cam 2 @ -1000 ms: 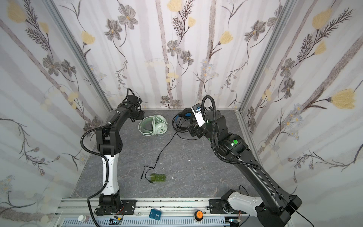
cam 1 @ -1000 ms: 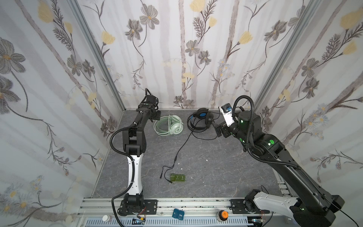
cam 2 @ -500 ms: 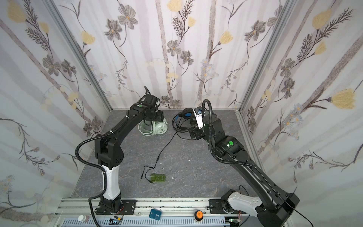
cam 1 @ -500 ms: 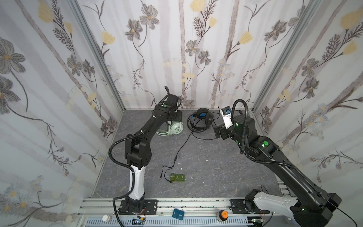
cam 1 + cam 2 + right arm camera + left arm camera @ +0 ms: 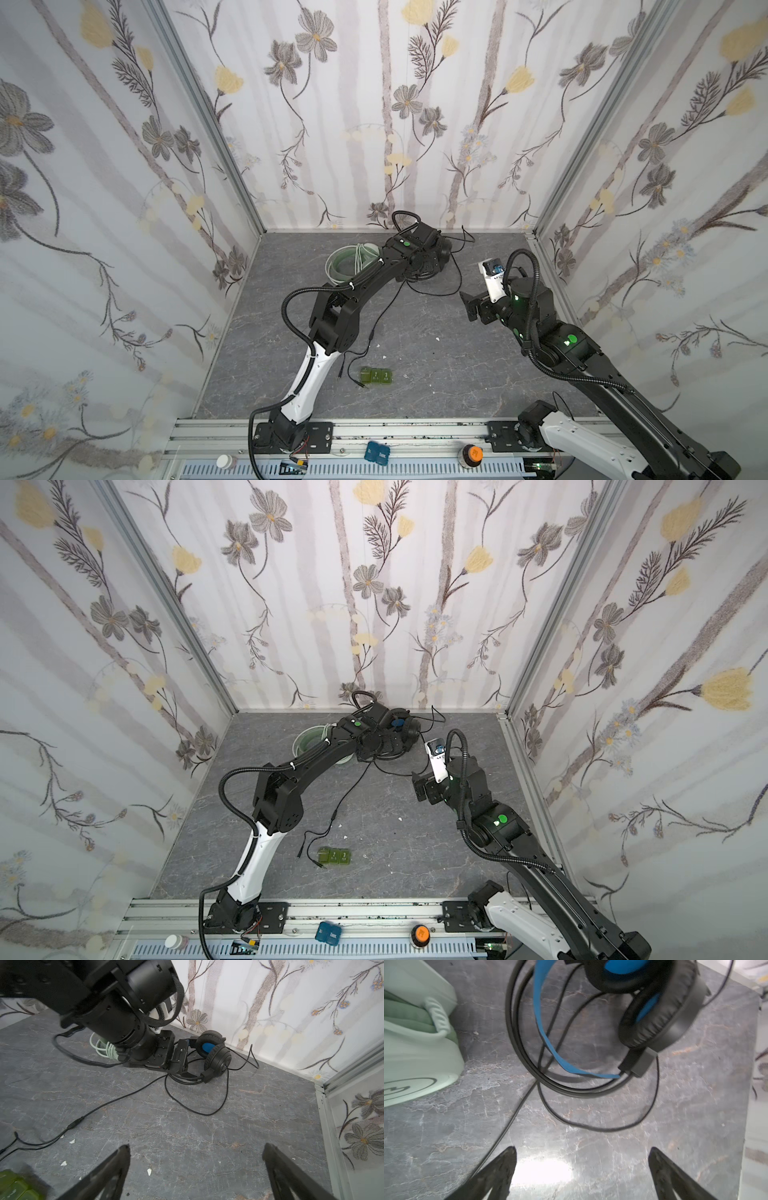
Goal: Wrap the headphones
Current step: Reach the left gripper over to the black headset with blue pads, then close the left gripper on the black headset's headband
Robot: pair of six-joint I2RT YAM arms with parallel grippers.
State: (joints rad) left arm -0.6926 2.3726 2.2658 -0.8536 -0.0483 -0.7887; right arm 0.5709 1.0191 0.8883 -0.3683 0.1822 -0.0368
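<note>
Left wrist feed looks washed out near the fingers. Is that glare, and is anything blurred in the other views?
Left wrist view: yes, a bright glare patch on the table between the fingertips of the open left gripper; the black headphones are smeared. Right wrist view: headphones sharp, green blocks at the frame edge blurred. Both top views: evenly lit and sharp.

Overhead pair; wrists facing black headphones (image 5: 654, 1022)

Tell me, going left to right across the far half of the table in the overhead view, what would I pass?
mint green headphones → black headphones → right gripper, standing open above the tabletop.
</note>
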